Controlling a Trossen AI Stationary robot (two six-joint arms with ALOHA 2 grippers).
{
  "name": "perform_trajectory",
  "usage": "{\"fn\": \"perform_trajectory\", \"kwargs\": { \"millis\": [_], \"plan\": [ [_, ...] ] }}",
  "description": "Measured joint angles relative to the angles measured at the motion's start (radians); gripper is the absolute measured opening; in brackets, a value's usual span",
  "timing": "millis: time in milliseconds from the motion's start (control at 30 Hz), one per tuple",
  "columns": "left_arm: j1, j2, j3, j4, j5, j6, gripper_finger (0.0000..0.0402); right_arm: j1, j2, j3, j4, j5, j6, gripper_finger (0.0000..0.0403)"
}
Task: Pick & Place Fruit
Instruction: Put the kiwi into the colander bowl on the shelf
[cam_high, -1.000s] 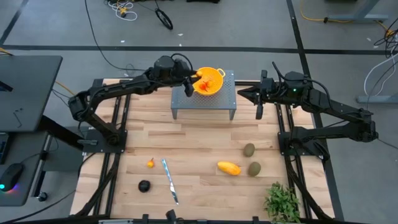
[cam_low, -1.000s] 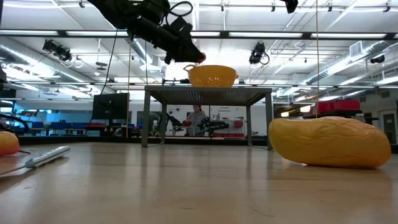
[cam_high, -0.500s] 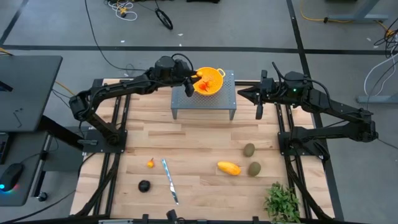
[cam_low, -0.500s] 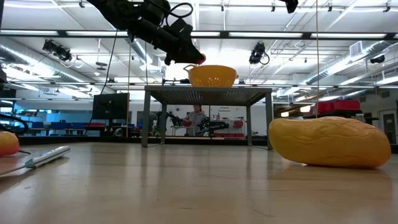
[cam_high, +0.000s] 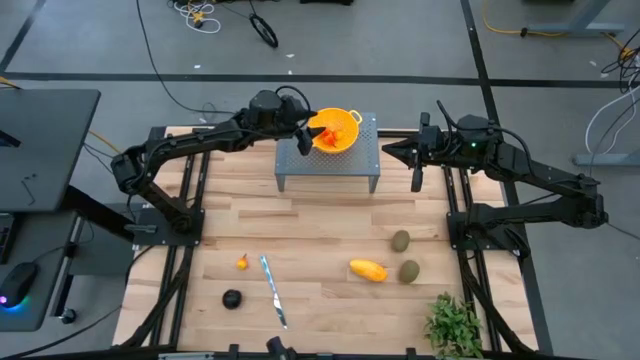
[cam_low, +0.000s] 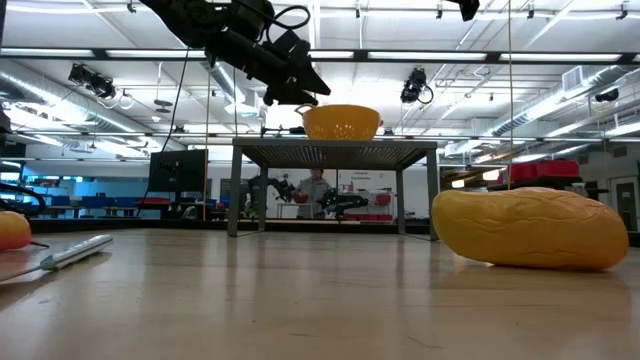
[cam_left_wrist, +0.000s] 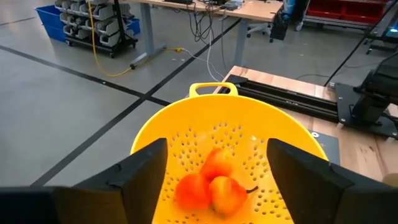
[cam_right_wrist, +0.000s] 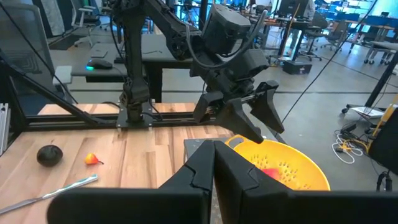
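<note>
My left gripper (cam_left_wrist: 214, 155) hangs open just above a yellow-orange colander (cam_high: 338, 131) on a grey perforated stand (cam_high: 328, 168). Its fingers stand wide apart and hold nothing. Three tiny orange-red fruit pieces (cam_left_wrist: 208, 183) lie in the colander's bowl, one of them blurred. On the table rest another orange-red piece (cam_high: 242, 263), a dark round fruit (cam_high: 232, 298), a yellow-orange oblong (cam_high: 368, 270) and two olive-green ovals (cam_high: 401, 240) (cam_high: 409, 271). My right gripper (cam_right_wrist: 214, 163) waits shut, to the right of the stand.
A slim silver knife (cam_high: 273, 290) lies between the dark fruit and the oblong. A leafy plant (cam_high: 455, 325) stands at the near right corner. The stand (cam_low: 335, 150) lifts the colander (cam_low: 342, 122) well above the tabletop. A person shows in the room behind.
The left gripper has let go of the orange-red piece that showed at its fingertips in the low view. That piece has dropped into the colander among the others. Both arms have stayed in place.
</note>
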Motion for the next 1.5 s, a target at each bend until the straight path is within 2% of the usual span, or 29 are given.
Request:
{"fn": "perform_trajectory", "kwargs": {
  "millis": [233,633,900,1200,1500],
  "plan": [
    [0.0,-0.002,0.0,-0.004,-0.015,-0.001,0.0301,0.0,0.0,0.0,0.0,0.0,0.0,0.0018],
    [-0.017,-0.101,0.0,-0.053,-0.024,0.01,0.0274,0.0,0.0,0.0,-0.004,-0.009,0.0,0.0018],
    [-0.043,-0.195,0.0,-0.077,-0.084,0.061,0.0261,0.0,0.0,0.0,-0.007,-0.009,-0.005,0.0018],
    [-0.042,-0.218,0.0,-0.104,-0.105,0.063,0.0249,0.0,0.0,0.0,-0.007,-0.009,-0.006,0.0018],
    [-0.073,-0.222,0.0,-0.117,-0.092,0.043,0.0201,0.0,0.0,0.0,-0.007,-0.01,-0.004,0.0018]
  ]
}}
